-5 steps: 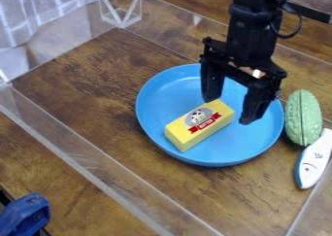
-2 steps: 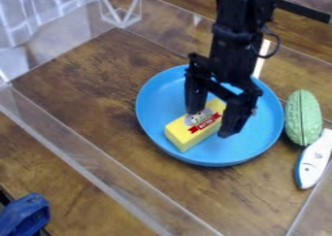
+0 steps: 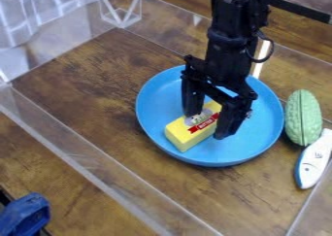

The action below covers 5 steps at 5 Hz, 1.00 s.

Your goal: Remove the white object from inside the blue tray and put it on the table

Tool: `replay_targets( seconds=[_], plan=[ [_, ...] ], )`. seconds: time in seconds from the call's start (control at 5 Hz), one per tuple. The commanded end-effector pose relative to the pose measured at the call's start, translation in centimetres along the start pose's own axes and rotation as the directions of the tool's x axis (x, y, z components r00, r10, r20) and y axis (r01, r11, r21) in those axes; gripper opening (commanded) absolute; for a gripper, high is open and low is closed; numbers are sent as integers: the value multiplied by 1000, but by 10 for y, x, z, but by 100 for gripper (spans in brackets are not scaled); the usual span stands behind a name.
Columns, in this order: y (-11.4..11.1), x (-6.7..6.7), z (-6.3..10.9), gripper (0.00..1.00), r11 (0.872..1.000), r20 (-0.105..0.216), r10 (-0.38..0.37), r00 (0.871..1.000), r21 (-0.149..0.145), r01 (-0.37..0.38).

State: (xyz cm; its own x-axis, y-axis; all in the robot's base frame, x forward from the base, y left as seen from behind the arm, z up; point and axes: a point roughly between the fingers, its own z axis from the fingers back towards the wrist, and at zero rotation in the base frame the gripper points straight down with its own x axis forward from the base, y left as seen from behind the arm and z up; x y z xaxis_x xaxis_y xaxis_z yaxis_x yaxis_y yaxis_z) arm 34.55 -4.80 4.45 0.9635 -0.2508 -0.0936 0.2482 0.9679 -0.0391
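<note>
A: Hanging straight down over the large round bright blue plastic plate (image 3: pixel 254 141), black robot gripper (image 3: pixel 213 118), fingers (image 3: pixel 231 121) spread wide apart. Nothing clamped between them.

B: Position of the small yellow butter-like rectangular block with the white-and-red label (image 3: pixel 192 127)?

A: Lying flat inside the plate, left of centre, long axis running diagonally from lower left to upper right. Label faces up. Upper-right end partly hidden behind the gripper.

B: Fingers relative to block?

A: One finger drops in front of the block's upper edge near the label, the other sits off its right end, over bare blue. They straddle that end of the block. Cannot tell whether either tip touches it.

B: Plate location?

A: Resting on the dark brown wooden tabletop with visible grain (image 3: pixel 91 94), right of centre in view.

B: Neighbours?

A: Green oval object (image 3: pixel 304 118) just beside the plate's right rim, on the wood. Below it a white elongated item with blue marks (image 3: pixel 313 160), near the rim, apart from it. Clear plastic sheet wall (image 3: pixel 78 157) runs along the table's near-left edge. Blue object (image 3: pixel 21 217) at bottom-left corner, outside the wall, too cropped to identify.
</note>
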Motion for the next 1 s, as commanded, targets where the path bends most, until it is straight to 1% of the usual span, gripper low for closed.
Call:
replay_targets(
  seconds=[0.0, 0.8],
  plan=[
    [15, -4, -2, 100, 1000, 0, 29, 1000, 3, -29],
    [30, -13, -23, 100, 999, -41, 51, 998, 8, -50]
  ],
)
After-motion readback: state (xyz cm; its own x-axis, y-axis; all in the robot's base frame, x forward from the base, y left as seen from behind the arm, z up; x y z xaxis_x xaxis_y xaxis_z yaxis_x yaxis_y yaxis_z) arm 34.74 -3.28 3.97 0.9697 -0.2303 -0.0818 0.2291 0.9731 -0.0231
